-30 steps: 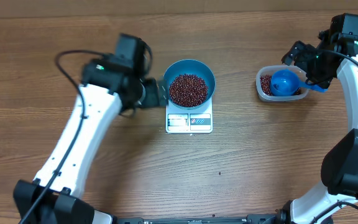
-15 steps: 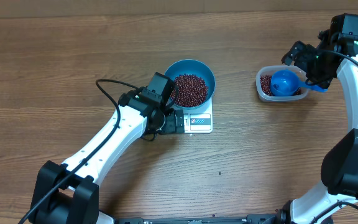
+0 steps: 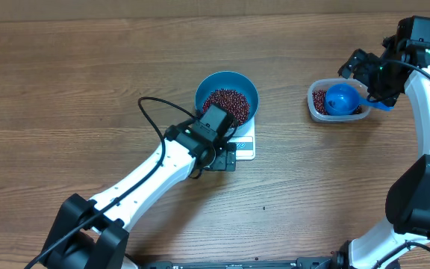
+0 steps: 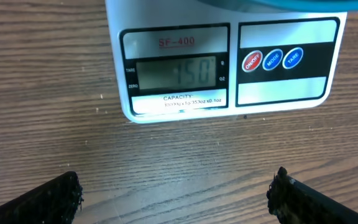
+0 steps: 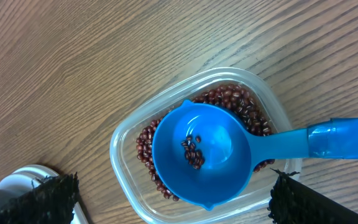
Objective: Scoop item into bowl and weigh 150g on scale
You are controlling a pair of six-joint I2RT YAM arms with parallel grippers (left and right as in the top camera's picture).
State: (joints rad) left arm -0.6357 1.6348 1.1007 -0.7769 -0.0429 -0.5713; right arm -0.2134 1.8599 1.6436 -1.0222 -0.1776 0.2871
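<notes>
Two containers overhead: beans (image 3: 226, 106) sit in the blue bowl (image 3: 228, 77) on the scale (image 3: 246, 147), bare table (image 3: 88, 90) around. Left wrist: display reads 150; left gripper (image 4: 176, 193) spread wide, empty. Right wrist: right gripper (image 5: 173, 194) likewise agape above the scoop (image 5: 201, 155) in a clear tub (image 5: 124, 142).

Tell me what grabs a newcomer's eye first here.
The blue bowl heaped with red-brown beans, sitting on the white scale mid-table; the left wrist view shows its display reading 150, with the open left end effector hovering in front. On the right, a blue scoop holding a few beans lies in the clear tub under the open right end effector.
</notes>
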